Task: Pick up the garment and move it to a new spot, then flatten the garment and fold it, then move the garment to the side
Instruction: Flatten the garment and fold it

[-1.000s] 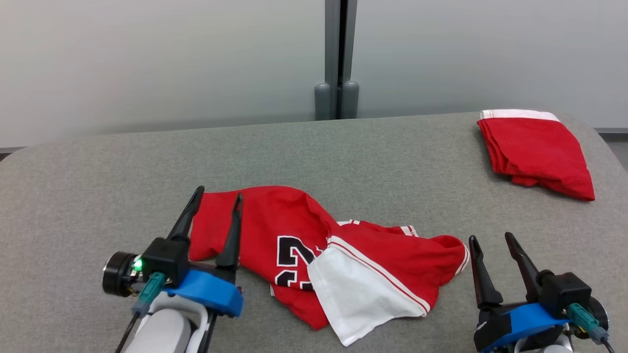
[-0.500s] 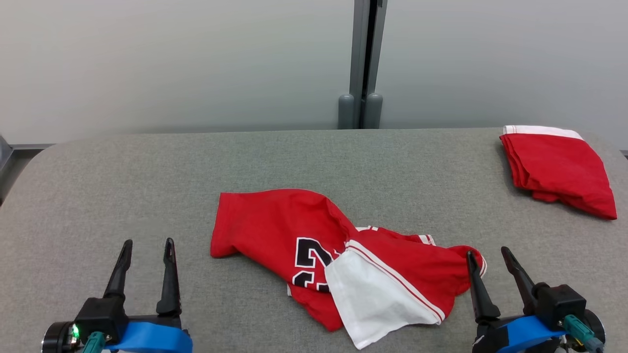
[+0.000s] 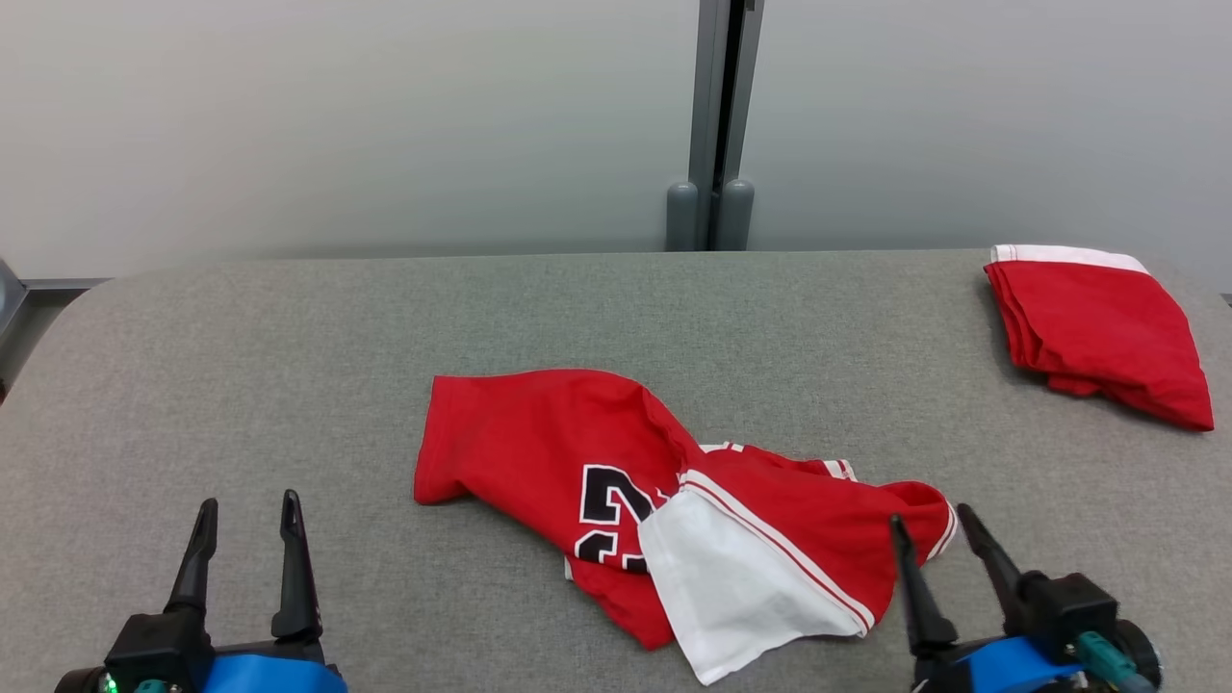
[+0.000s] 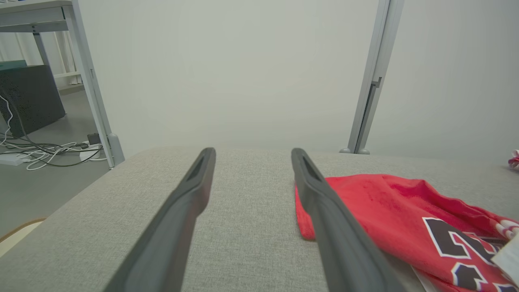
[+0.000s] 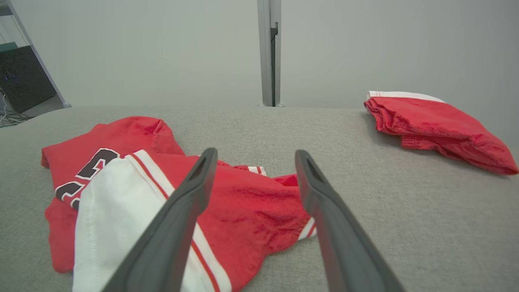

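A crumpled red jersey (image 3: 577,452) with black numerals and a white panel lies in a heap on the middle of the grey table (image 3: 289,337). The same jersey (image 4: 405,215) sits to the right of the fingers in the left wrist view, and the jersey (image 5: 251,202) spreads under the fingers in the right wrist view. My left gripper (image 3: 247,501) stands open near the front left edge, well clear of the cloth. Near the front right, my right gripper (image 3: 931,514) is open with nothing in it, its tips just beside the jersey's right end.
A second red garment (image 3: 1097,327), folded with a white band, lies at the table's back right corner; the folded garment (image 5: 434,125) is also in the right wrist view. Behind the table stands a pale wall with a grey post (image 3: 712,115). Cables (image 4: 36,150) lie on the floor to the left.
The head camera shifted early on. My left gripper has pulled back off the jersey's left end to the front left edge, open. The right gripper has drawn back slightly. The jersey lies as before.
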Motion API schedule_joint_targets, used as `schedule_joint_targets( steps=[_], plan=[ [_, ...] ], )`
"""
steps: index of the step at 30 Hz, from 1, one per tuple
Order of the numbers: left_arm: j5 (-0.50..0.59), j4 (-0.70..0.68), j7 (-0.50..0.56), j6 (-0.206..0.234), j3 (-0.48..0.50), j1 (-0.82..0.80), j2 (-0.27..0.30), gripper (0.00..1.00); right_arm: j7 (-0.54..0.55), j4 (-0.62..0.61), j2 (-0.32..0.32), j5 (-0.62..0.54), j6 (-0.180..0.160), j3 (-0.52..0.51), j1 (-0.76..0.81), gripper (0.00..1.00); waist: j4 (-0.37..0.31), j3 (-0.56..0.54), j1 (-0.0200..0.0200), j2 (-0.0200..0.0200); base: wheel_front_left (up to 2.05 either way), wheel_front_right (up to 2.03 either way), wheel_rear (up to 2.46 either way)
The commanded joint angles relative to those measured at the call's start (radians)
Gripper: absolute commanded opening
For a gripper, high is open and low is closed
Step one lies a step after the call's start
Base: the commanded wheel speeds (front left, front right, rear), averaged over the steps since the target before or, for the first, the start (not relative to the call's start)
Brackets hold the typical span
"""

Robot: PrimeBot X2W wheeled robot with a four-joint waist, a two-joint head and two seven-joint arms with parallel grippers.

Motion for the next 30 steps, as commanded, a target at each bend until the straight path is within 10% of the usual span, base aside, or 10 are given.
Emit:
schedule_joint_targets(
  steps=[1, 16, 30],
  plan=[
    [0.013, 0.0, -0.002, -0.01, 0.017, 0.003, -0.008, 1.0, -0.003, -0.006, -0.003, -0.012, 0.0, 0.03, 0.006, 1.0, -0.001, 0.002, 0.0, 0.0001, 0.0, 0.0, 0.0],
    [0.053, 0.007, -0.002, -0.049, 0.043, -0.045, -0.049, 1.0, 0.106, 0.193, -0.017, -0.061, 0.0, 0.426, -0.102, 1.0, 0.019, 0.04, 0.0, 0.0001, 0.0, 0.0, 0.0],
    [0.067, 0.016, -0.003, -0.063, 0.051, -0.064, -0.063, 1.0, 0.132, 0.484, -0.014, -0.184, -0.001, 0.493, -0.241, 1.0, 0.048, 0.065, 0.0, 0.0001, 0.0, 0.0, 0.0]
  ],
)
